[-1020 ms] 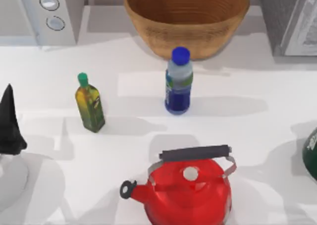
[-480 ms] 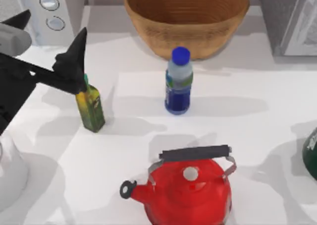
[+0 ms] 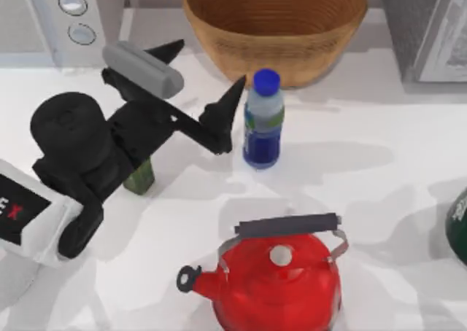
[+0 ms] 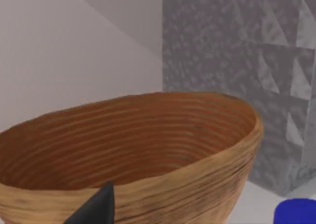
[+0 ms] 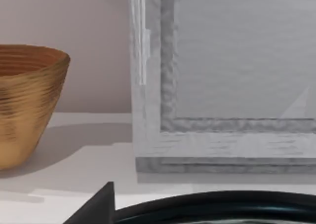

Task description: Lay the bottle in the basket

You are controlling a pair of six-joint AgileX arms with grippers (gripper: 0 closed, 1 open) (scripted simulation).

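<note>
The bottle stands upright at mid-table, with a blue cap, a blue-and-green label and a dark blue lower body. Just behind it sits the wide wicker basket, holding nothing. My left gripper is open and reaches in from the left. One of its fingertips is close beside the bottle's neck, and the other points toward the basket's left wall. In the left wrist view the basket looms close and the bottle's blue cap peeks in at a corner. My right gripper is parked at the right.
A red kettle with a dark handle stands in front of the bottle. An olive-oil bottle is mostly hidden under my left arm. A white microwave sits back left, a grey cabinet back right, and a dark green object at the right edge.
My left arm has swung in from the left edge across the table, passing over the olive-oil bottle, and its open gripper has come up beside the bottle. The bottle has not moved.
</note>
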